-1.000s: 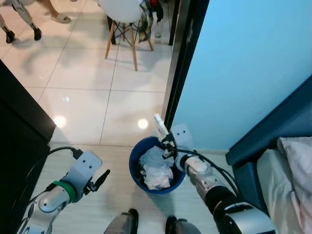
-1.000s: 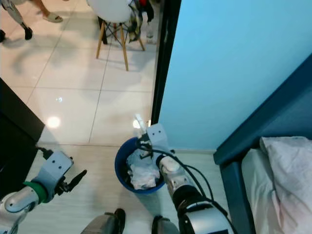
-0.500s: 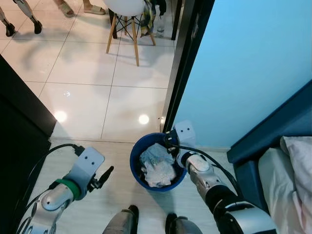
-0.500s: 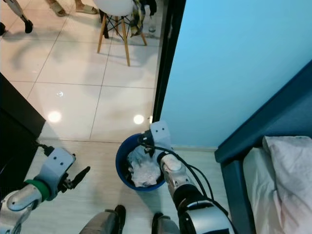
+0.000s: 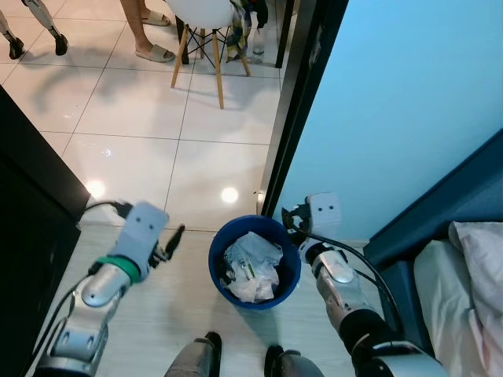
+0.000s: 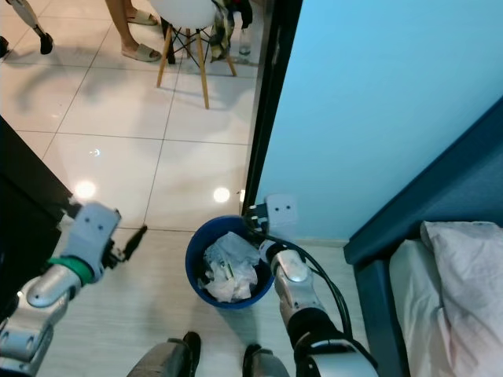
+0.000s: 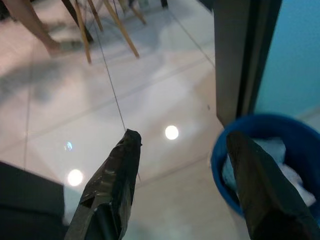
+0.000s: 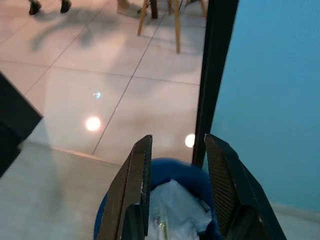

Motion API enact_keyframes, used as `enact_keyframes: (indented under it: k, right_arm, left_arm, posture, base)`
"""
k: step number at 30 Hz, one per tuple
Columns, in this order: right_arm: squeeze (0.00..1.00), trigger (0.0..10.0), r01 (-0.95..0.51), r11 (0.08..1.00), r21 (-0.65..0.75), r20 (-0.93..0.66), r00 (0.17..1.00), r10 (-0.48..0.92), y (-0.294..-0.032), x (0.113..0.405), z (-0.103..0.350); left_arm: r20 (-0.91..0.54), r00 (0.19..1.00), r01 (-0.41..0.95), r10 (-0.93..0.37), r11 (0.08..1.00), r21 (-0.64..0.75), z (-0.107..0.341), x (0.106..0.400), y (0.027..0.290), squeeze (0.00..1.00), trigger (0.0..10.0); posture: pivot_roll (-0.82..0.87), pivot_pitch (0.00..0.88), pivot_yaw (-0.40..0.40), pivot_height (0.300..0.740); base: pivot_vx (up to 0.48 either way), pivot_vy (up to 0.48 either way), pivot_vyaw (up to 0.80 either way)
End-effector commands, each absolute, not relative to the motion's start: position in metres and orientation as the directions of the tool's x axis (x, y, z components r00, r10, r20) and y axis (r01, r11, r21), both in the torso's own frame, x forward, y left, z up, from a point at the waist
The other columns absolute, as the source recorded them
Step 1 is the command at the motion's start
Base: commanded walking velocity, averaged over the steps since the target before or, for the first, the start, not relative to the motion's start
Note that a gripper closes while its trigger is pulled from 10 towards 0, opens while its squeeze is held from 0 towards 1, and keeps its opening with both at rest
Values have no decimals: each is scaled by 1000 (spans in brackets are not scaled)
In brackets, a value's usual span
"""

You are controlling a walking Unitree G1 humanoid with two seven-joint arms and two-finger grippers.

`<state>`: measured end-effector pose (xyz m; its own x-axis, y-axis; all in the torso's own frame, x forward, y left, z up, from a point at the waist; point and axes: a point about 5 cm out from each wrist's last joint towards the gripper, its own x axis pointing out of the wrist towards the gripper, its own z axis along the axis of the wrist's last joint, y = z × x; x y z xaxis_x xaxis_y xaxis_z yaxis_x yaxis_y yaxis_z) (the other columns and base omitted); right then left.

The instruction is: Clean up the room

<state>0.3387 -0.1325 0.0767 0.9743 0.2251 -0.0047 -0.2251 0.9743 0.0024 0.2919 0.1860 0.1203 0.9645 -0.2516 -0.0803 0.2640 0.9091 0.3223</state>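
Right gripper (image 5: 289, 217): fingers parted, holding nothing, poised just above the rim of the blue bin (image 5: 292, 271) at the bin's 2 o'clock. The right forearm runs from 5 o'clock up to the bin. Left gripper (image 5: 174, 238): fingers spread wide, empty, pointing toward 2 o'clock over bare floor, well apart from the bin at its 9 o'clock. The bin stands on the floor just ahead of the robot's feet (image 5: 208, 347) and contains crumpled white waste (image 5: 250, 265). Boundaries: a black door frame (image 5: 292, 118) and blue wall (image 5: 401, 110) at 1 o'clock of the bin; a bed (image 5: 464, 259) at 3 o'clock; dark furniture (image 5: 31, 204) at 9 o'clock. Open tiled floor (image 5: 141, 126) extends toward 12 o'clock, where a chair (image 5: 206, 31) and a person's legs (image 5: 137, 31) stand.
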Motion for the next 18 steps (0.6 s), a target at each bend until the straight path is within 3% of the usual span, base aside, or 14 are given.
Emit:
enact_keyframes:
  k: [1,8,18]
  right_arm:
    - [0,10000,-217,976,0,6,976,217,-134,334,74]
    - [0,10000,-186,982,-43,66,980,188,-136,336,86]
    - [0,10000,-161,986,-34,67,984,163,-137,334,85]
  left_arm:
    - [-91,969,248,-231,914,321,115,290,191,0,10000]
    - [41,985,146,-169,931,334,144,302,198,0,10000]
    - [-25,991,137,-135,970,200,120,310,183,0,10000]
  posture:
    - [109,96,66,726]
    - [99,70,53,726]
    - [73,61,55,726]
  base:
    - [0,0,0]
    - [0,0,0]
    - [0,0,0]
